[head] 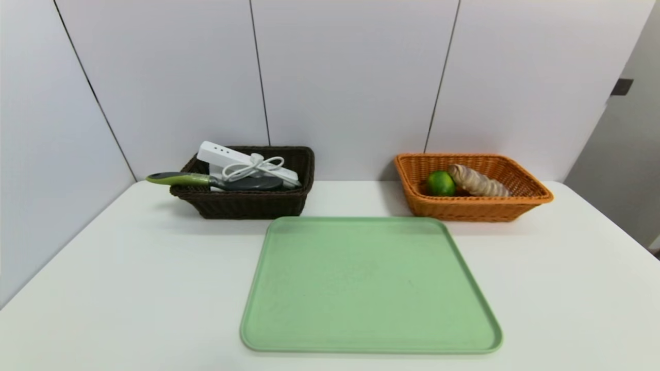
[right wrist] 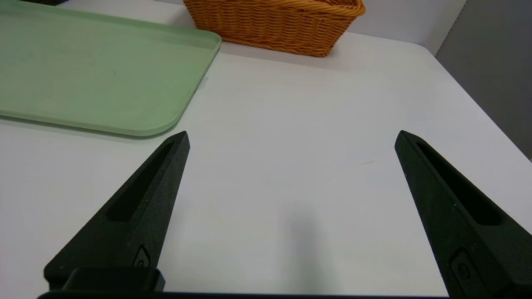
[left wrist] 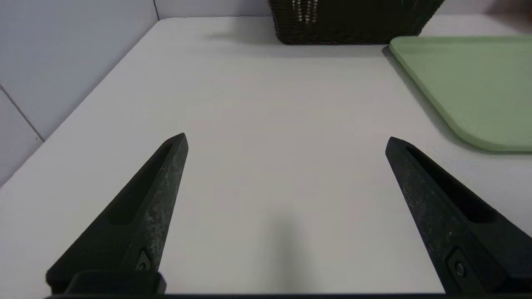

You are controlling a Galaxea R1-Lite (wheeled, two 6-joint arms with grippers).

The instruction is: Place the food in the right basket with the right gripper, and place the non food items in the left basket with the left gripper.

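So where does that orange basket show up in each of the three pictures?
Head view: the orange basket stands at the back right of the table, holding the lime and the roll.
Left wrist view: not in it.
Right wrist view: its woven wall shows at the top.
Shared landmark: the green tray.
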